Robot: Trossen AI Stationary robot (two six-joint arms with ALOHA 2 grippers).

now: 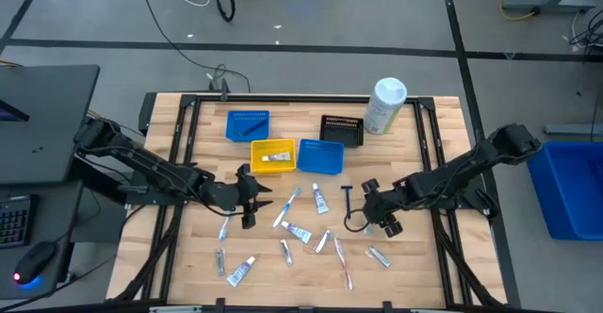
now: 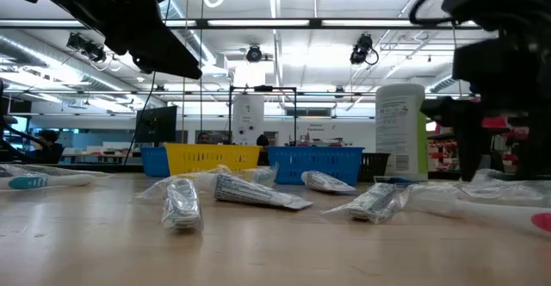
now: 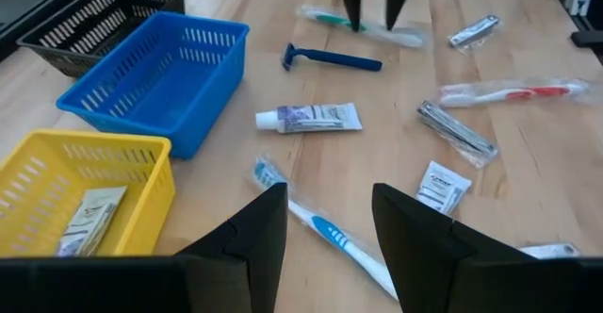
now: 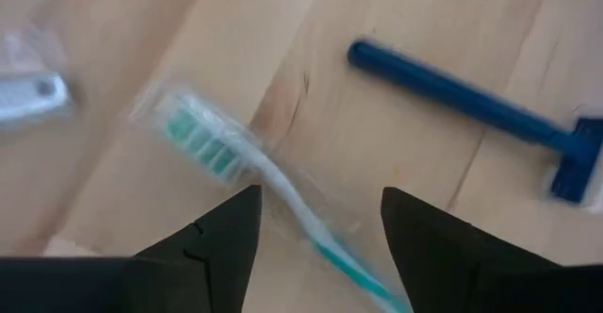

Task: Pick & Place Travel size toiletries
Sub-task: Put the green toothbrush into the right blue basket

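Several toiletries lie flat and scattered on the wooden table (image 1: 188, 256): mini tubes, toothbrushes, silvery packets and a blue razor (image 3: 332, 59). My left gripper (image 3: 330, 233) is open, high over a blue-and-white toothbrush (image 3: 325, 239) (image 1: 287, 207) that lies between its fingers without touching them. My right gripper (image 4: 320, 223) is open over a wrapped green-and-white toothbrush (image 4: 250, 162) (image 3: 363, 25), beside the razor (image 4: 471, 101). A white tube (image 3: 306, 118), a red toothbrush (image 3: 509, 93) and packets (image 3: 457, 132) lie between the two grippers. My right gripper points down from above with one finger on either side of the green-and-white toothbrush's handle (image 4: 301, 214), across its length. The toothbrush lies flat on the table. I cannot tell whether the fingertips (image 3: 356, 16) touch it.
Toward the far edge stand a yellow bin (image 1: 273, 156) holding one mini tube (image 3: 85, 219), two blue bins (image 1: 248, 124) (image 1: 320, 157), a black bin (image 1: 341, 130) and a tall white canister (image 1: 384, 106). More tubes and packets (image 1: 240, 271) lie toward the near edge.
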